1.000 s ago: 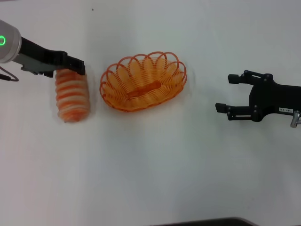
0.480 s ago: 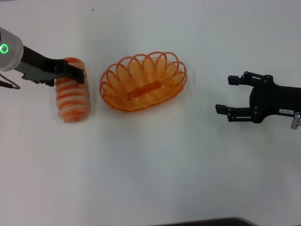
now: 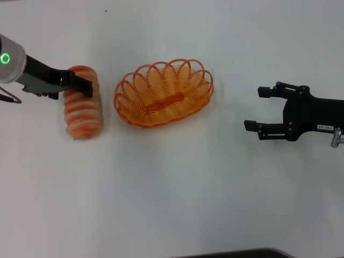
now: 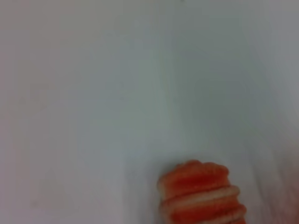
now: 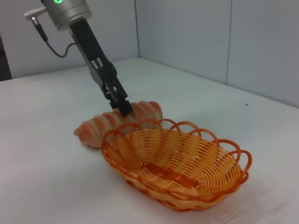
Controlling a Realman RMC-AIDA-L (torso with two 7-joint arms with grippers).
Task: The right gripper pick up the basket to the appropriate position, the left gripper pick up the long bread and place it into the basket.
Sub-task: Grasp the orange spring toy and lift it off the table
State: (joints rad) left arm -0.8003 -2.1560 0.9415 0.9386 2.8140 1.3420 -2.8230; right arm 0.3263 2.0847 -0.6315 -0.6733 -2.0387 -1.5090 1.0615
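Observation:
The long bread, orange-brown with cream ridges, lies on the white table at the left. It also shows in the right wrist view, and its end shows in the left wrist view. My left gripper, on the arm with the green light, sits across the bread's far part and meets its top in the right wrist view. The orange basket stands empty just right of the bread and also shows in the right wrist view. My right gripper is open and empty, well to the right of the basket.
The white table carries only the bread and basket. A dark edge runs along the table's near side. Grey wall panels stand behind the table in the right wrist view.
My left gripper has shifted a little toward the table's near side, uncovering the bread's far end. My right gripper has edged slightly left. Bread and basket have not moved.

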